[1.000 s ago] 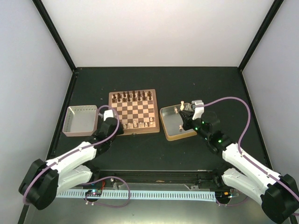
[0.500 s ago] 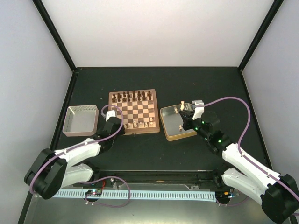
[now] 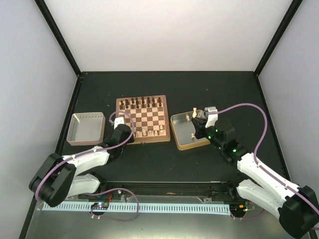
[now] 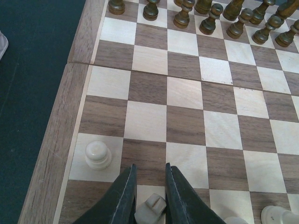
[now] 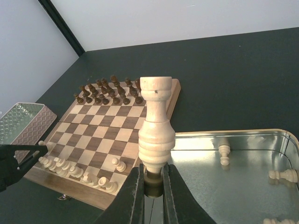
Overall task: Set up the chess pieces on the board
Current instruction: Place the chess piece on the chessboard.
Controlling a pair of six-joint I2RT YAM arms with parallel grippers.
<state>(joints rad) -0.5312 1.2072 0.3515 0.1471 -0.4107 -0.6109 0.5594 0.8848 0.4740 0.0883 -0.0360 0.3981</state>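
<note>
While right jaws pinch a turned pale rook [image 5: 156, 126], left jaws straddle a chessman [image 4: 150, 208], checked wooden board [image 4: 187, 126].

The left gripper [image 3: 124, 130] hovers at the board [image 3: 144, 115], right gripper [image 3: 195, 115] above the tin [image 3: 185, 138].

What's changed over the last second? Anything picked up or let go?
The left arm moved: its rear links swung forward toward the board, while the left end effector barely shifted at the near left corner, slightly open around a pale piece. Nothing was taken or released. The right end effector stays put, holding the rook over the tin.
</note>
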